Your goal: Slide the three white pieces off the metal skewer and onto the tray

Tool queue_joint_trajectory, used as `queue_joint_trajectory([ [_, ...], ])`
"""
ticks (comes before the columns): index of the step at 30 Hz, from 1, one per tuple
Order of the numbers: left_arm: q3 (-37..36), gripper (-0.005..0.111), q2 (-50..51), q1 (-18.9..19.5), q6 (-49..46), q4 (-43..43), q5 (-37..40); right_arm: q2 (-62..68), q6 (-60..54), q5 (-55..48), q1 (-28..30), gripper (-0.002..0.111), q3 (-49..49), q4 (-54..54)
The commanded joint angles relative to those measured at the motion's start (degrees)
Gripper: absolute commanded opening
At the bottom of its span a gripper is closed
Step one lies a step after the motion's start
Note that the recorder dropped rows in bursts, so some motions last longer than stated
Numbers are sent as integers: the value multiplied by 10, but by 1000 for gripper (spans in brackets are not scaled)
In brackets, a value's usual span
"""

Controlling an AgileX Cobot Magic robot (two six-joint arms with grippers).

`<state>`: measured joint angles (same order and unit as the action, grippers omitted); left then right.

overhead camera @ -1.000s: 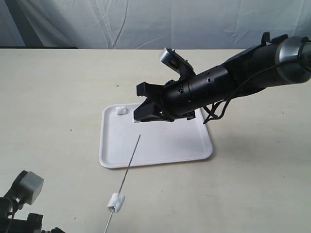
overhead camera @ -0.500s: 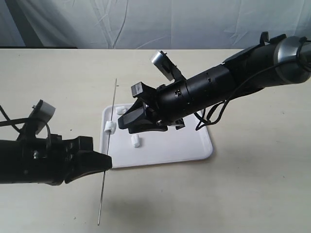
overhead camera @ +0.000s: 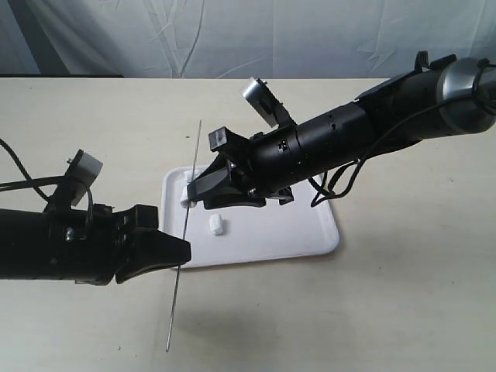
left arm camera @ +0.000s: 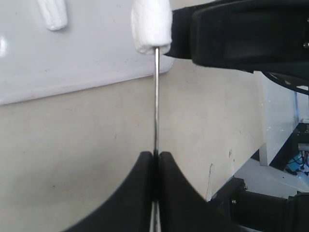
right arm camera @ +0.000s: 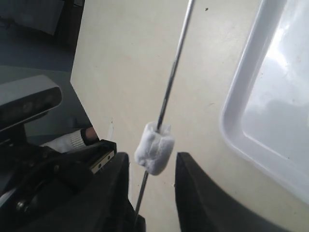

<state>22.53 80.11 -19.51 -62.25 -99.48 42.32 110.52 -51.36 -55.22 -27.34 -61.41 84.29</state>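
My left gripper (overhead camera: 183, 253) (left arm camera: 155, 155) is shut on the thin metal skewer (overhead camera: 194, 163) (left arm camera: 156, 96) (right arm camera: 175, 60), holding it above the table beside the tray's left edge. One white piece (overhead camera: 187, 194) (left arm camera: 151, 24) (right arm camera: 154, 147) sits on the skewer. My right gripper (overhead camera: 194, 194) (right arm camera: 152, 160) is open, one finger on each side of that piece with a gap on both sides. A second white piece (overhead camera: 216, 225) (left arm camera: 52, 12) lies on the white tray (overhead camera: 271, 232) (left arm camera: 72, 53) (right arm camera: 270, 96). The third piece is mostly hidden behind the right gripper at the tray's back left corner.
The beige table (overhead camera: 403, 294) spreads all round the tray. The right arm (overhead camera: 364, 132) stretches in over the tray from the right. The left arm (overhead camera: 54, 248) lies low along the table's front left. A pale curtain hangs at the back.
The skewer, still held in my left gripper, has shifted right. Its piece now sits between my right gripper's fingers. A piece dropped onto the tray.
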Motion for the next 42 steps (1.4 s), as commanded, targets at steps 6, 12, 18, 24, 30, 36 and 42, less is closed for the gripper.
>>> queue_joint_trajectory([
  [6, 3, 0, 1, 0, -8, -5, 23, 1, -7, -4, -1, 32, -3, 4],
  [12, 3, 0, 1, 0, -8, -5, 24, 1, -7, -8, -1, 31, -3, -1],
  [18, 3, 0, 1, 0, -14, -5, 29, 1, -26, -12, -1, 12, -3, -2],
  [24, 3, 0, 1, 0, -24, -5, 77, 1, -26, -3, -1, 12, -3, -1],
  [30, -42, 0, -8, 0, -42, -5, 118, 1, -26, 22, -1, 12, -3, -1],
  [36, -144, 0, -57, 0, -72, -5, 219, 1, -30, 52, -1, 12, -6, -2],
  [42, -190, 0, -114, 0, -50, -5, 182, 1, -30, 158, -1, 12, -6, -4],
])
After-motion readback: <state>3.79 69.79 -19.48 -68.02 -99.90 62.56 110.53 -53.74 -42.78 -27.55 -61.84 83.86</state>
